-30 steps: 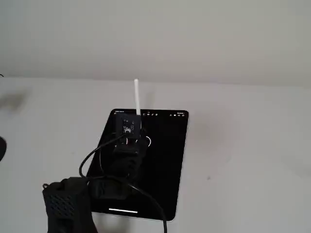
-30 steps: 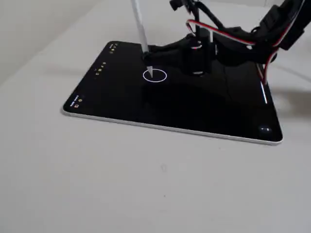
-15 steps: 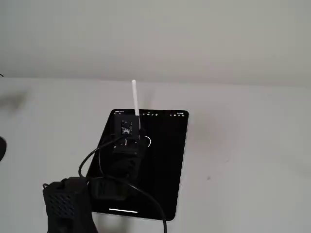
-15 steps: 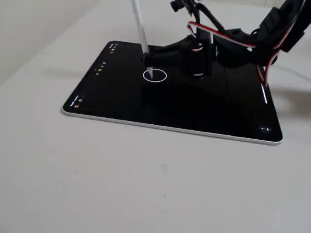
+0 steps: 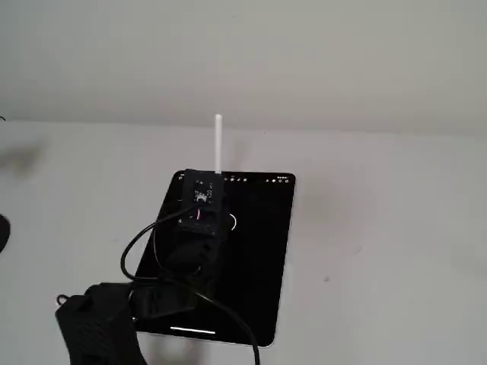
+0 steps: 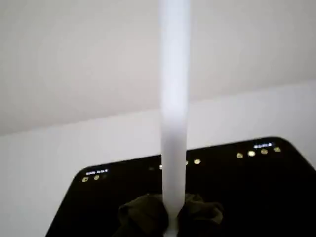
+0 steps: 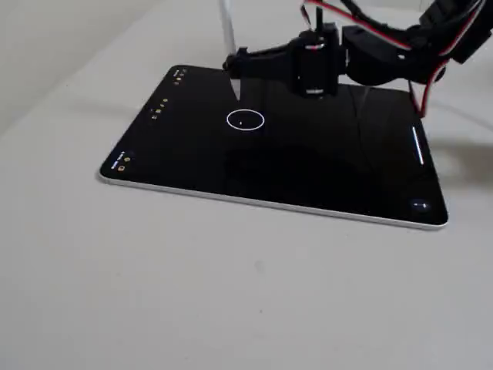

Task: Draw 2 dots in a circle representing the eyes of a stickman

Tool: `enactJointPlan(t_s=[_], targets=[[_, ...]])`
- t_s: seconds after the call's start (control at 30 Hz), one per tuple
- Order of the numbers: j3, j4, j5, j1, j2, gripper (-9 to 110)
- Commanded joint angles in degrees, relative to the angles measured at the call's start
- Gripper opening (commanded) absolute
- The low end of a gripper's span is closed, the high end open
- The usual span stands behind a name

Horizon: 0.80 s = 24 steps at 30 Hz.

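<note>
The gripper (image 7: pixel 235 65) is clamped on a white stylus (image 7: pixel 228 27), which stands nearly upright with its tip lifted clear of the screen. In the wrist view the stylus (image 6: pixel 174 98) rises straight up the middle of the frame from the dark fingers (image 6: pixel 143 215) at the bottom edge. Just below and in front of the tip in a fixed view lies the circle (image 7: pixel 246 119), a thin white ring on the black tablet (image 7: pixel 192 166), nearer the icon-lined short edge than the opposite one. One faint speck shows inside the ring; two separate dots cannot be made out. The tablet lies flat on the white table (image 7: pixel 254 293).
</note>
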Motion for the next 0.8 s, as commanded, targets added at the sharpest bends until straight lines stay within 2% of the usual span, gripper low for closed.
enactJointPlan(t_s=[0.0,0.43,0.77], targets=[[-0.35,0.79,-1.49,1.05,4.75,0],[-2.72,2.2,-7.82,1.23,-1.14,0],[-3.52,2.46,-8.88,2.2,-2.72,0]])
